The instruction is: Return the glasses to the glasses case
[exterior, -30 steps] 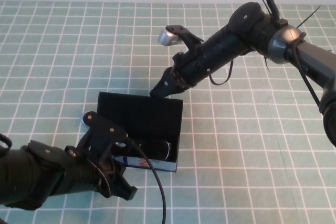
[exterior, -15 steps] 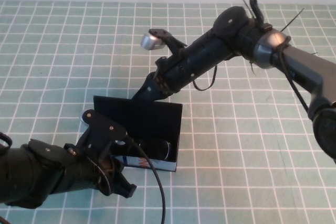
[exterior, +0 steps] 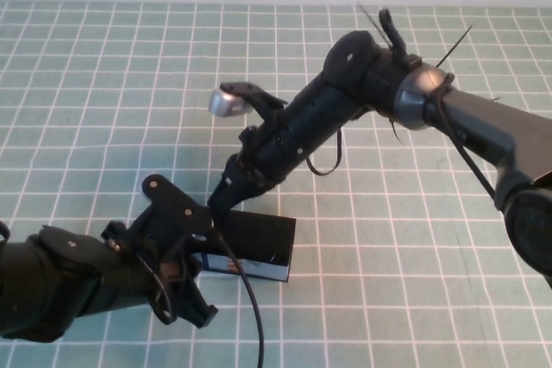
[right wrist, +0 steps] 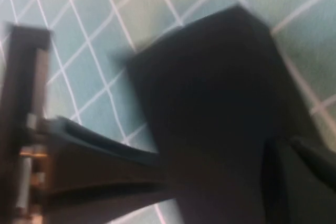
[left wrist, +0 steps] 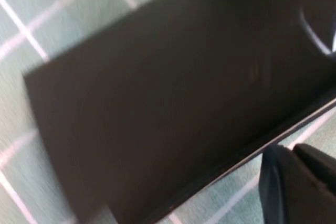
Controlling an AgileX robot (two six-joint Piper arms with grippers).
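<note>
The glasses case (exterior: pixel 257 240) lies near the table's front, left of centre, with its black lid tipped down almost flat over the box. Its blue-and-white side (exterior: pixel 235 268) faces me. The lid fills the left wrist view (left wrist: pixel 173 93) and shows in the right wrist view (right wrist: pixel 210 103). The glasses are hidden under the lid. My right gripper (exterior: pixel 222 199) is shut, its tip pressing on the lid's far left part. My left gripper (exterior: pixel 195 306) is shut and sits low at the case's front left corner; its fingers (left wrist: pixel 278 187) lie just beside the case edge.
A green mat with a white grid (exterior: pixel 405 247) covers the table. My right arm (exterior: pixel 362 84) reaches in from the right across the middle. My left arm (exterior: pixel 69 277) and its cable (exterior: pixel 250 308) fill the front left corner.
My right gripper has moved left and down, pushing the lid from upright to nearly closed. The glasses seen inside the case earlier are now covered. My left arm has barely moved.
</note>
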